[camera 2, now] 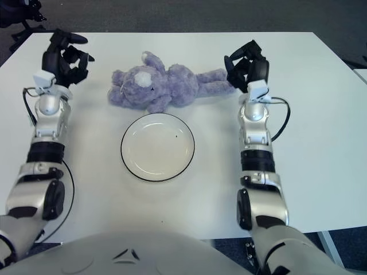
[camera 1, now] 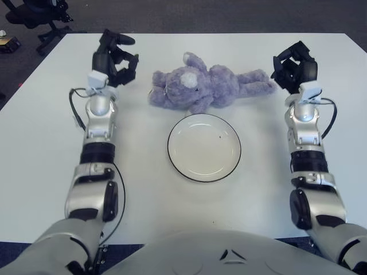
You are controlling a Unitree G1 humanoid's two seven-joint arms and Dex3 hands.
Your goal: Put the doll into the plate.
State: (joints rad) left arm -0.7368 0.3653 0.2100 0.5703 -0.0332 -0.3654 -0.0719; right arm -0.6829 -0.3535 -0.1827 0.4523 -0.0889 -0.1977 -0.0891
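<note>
A purple plush doll (camera 1: 200,87) lies on its back across the far middle of the white table, head to the left and legs to the right. Just in front of it sits a white plate (camera 1: 204,149) with a dark rim, holding nothing. My left hand (camera 1: 121,57) is raised to the left of the doll's head, a clear gap away, with its fingers loosely spread and nothing in them. At the far right, my right hand (camera 1: 288,67) hovers by the doll's feet with its fingers relaxed and empty.
The white table (camera 1: 51,143) reaches a far edge just beyond the doll. Past its far left corner stand a black office chair (camera 1: 34,14) and a small object (camera 1: 8,43) on dark carpet.
</note>
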